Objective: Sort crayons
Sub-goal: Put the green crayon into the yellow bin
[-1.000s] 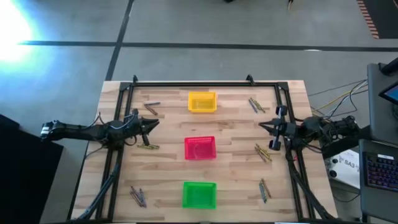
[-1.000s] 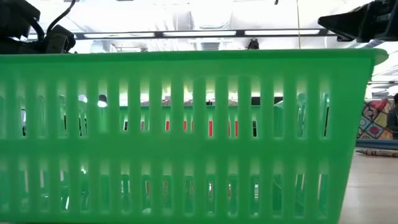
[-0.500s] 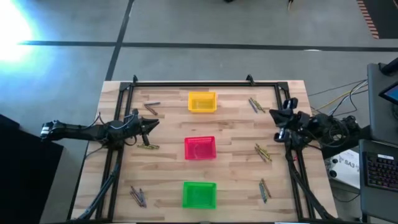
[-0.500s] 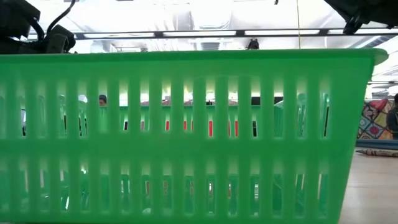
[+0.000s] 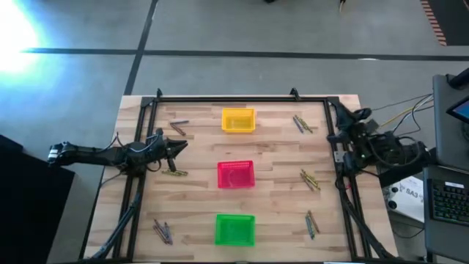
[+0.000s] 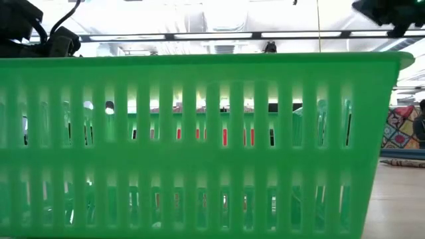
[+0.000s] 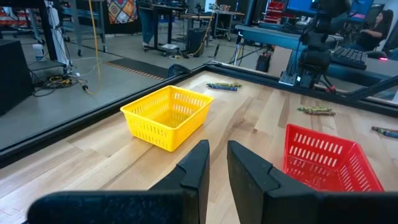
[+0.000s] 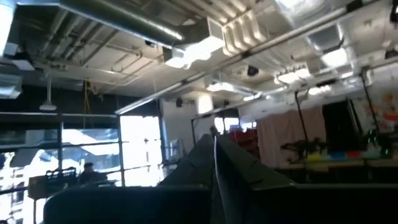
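Note:
Crayons lie flat on the wooden table in small groups: far left (image 5: 178,126), mid left (image 5: 174,173), near left (image 5: 163,232), far right (image 5: 300,123), mid right (image 5: 310,180) and near right (image 5: 311,224). My left gripper (image 5: 179,147) hovers over the table's left side, just beyond the mid-left crayons. Its fingers (image 7: 217,163) stand a narrow gap apart and hold nothing. My right gripper (image 5: 341,119) is over the table's far right edge, tipped up toward the ceiling. It is shut (image 8: 214,149) and empty.
Three small baskets stand in a row down the table's middle: yellow (image 5: 238,119) far, red (image 5: 236,174) in the middle, green (image 5: 234,229) near. The green one (image 6: 199,133) fills the low view. A black frame (image 5: 220,98) runs around the table.
My right gripper has gone from over the mid-right table toward the far right edge. It has risen and tipped upward, staying empty. My left arm has kept still.

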Available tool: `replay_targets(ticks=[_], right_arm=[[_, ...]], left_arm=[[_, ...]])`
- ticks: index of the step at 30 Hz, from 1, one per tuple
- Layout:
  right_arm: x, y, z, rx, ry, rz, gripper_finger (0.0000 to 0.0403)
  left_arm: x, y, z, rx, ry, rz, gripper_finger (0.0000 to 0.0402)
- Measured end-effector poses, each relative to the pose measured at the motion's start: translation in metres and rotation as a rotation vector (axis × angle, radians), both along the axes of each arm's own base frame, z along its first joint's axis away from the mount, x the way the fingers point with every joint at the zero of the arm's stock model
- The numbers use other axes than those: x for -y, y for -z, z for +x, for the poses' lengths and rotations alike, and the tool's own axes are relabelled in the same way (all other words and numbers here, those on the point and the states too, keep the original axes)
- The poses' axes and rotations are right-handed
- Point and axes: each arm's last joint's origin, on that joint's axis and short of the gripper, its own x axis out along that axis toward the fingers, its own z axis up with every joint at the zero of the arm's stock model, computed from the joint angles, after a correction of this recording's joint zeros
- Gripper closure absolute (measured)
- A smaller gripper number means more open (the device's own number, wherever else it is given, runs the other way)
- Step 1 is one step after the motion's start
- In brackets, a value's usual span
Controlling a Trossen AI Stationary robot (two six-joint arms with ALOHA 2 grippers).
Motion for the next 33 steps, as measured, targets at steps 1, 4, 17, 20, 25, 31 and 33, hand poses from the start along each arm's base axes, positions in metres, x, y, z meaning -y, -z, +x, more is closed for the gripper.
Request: replay_targets(ticks=[1, 4, 17, 20, 25, 31, 33], right_arm=[[0.000, 0.005, 0.006, -0.026, -0.029, 0.048, 0.0394], [-0.001, 0.031, 0.025, -0.155, -0.181, 0.218, 0.0394], [-0.010, 0.084, 0.071, -0.566, -0.501, 0.431, 0.0394], [-0.003, 0.078, 0.075, -0.651, -0.313, 0.496, 0.0394], [0.010, 0.067, 0.076, -0.896, -0.010, 0.642, 0.0385], [0.030, 0.064, 0.084, -1.017, 0.134, 0.761, 0.0319], [0.039, 0.068, 0.086, -1.029, 0.166, 0.810, 0.0291]], left_arm=[[0.000, 0.000, 0.000, 0.000, 0.000, 0.000, 0.0361], [0.000, 0.000, 0.000, 0.005, 0.000, 0.000, 0.0361], [-0.005, -0.002, -0.003, -0.044, -0.181, 0.127, 0.0361], [-0.005, -0.002, -0.003, -0.045, -0.181, 0.128, 0.0361], [-0.005, -0.002, -0.003, -0.138, -0.176, 0.277, 0.0361], [-0.006, -0.008, -0.003, -0.164, -0.191, 0.410, 0.0361], [-0.006, -0.007, -0.003, -0.158, -0.192, 0.396, 0.0361]])
